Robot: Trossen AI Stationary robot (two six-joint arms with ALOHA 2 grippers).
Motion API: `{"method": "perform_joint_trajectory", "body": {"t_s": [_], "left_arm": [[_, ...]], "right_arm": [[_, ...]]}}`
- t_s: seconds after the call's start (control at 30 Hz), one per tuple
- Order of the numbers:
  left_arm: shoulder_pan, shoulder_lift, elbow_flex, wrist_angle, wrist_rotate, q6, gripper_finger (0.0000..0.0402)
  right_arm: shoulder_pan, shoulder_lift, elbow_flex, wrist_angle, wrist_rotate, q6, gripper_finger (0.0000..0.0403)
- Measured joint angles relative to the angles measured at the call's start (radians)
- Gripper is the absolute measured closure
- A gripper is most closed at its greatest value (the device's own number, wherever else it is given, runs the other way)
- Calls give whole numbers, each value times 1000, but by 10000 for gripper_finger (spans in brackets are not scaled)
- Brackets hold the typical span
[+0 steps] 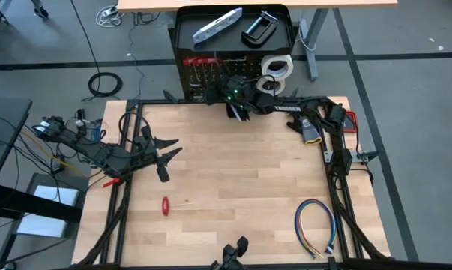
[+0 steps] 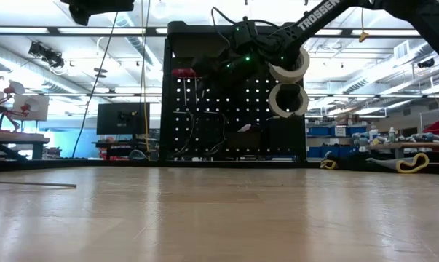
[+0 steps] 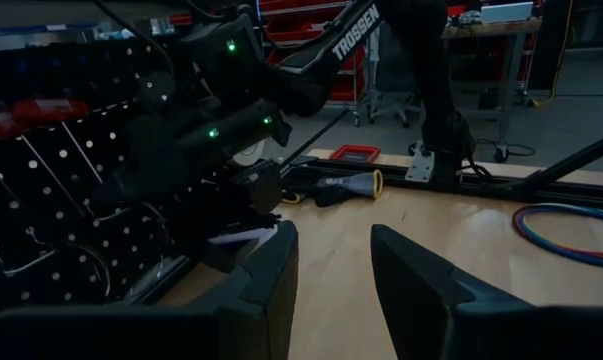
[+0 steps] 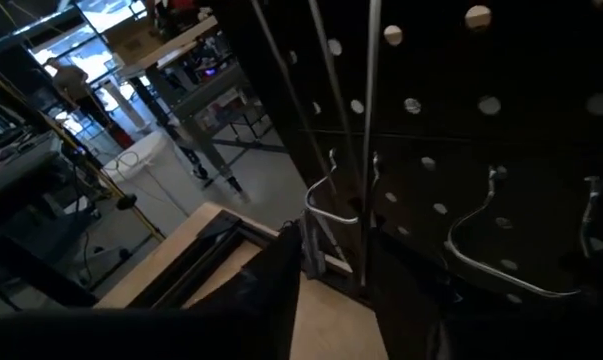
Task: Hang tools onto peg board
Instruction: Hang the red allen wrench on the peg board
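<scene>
The peg board (image 1: 211, 75) stands upright at the table's far edge. On its tray top lie a silver bar-shaped tool (image 1: 217, 25) and a black C-clamp (image 1: 259, 28). White tape rolls (image 2: 288, 98) and red-handled tools (image 1: 199, 61) hang on its face. My right gripper (image 4: 336, 290) is close against the board's face, open, with a thin metal shaft (image 4: 367, 150) hanging upright in the gap between its fingers. My left gripper (image 3: 331, 280) waits open and holds nothing, over the table's left part (image 1: 166, 154). My right gripper has the thin hanging shaft (image 4: 365, 250) between its two fingers, close to one of them. The fingers come nearly level from the table's right side along the board. Whether a finger touches the shaft, I cannot tell.
A red-handled screwdriver (image 1: 166, 205) lies on the table at the near left. A multicoloured wire loop (image 1: 315, 229) lies near right. A black-and-yellow tool (image 1: 309, 131) and a flat red case (image 1: 351, 120) lie far right. Bare wire hooks (image 4: 491, 235) stick out of the board.
</scene>
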Motion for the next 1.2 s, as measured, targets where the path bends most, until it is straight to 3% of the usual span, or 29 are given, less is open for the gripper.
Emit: {"method": "perform_joint_trajectory", "body": {"t_s": [0.13, 0.43, 0.87, 1.2], "left_arm": [[0, 0, 0, -11, 0, -7, 269], [0, 0, 0, -31, 0, -40, 269], [0, -11, 0, -111, 0, -162, 269], [0, -45, 0, -195, 0, -227, 269]], "right_arm": [[10, 0, 0, 0, 9, -16, 259], [43, 0, 0, -39, 160, -48, 251], [54, -12, 0, -148, 187, -52, 224], [161, -109, 0, -230, 282, -209, 224]]}}
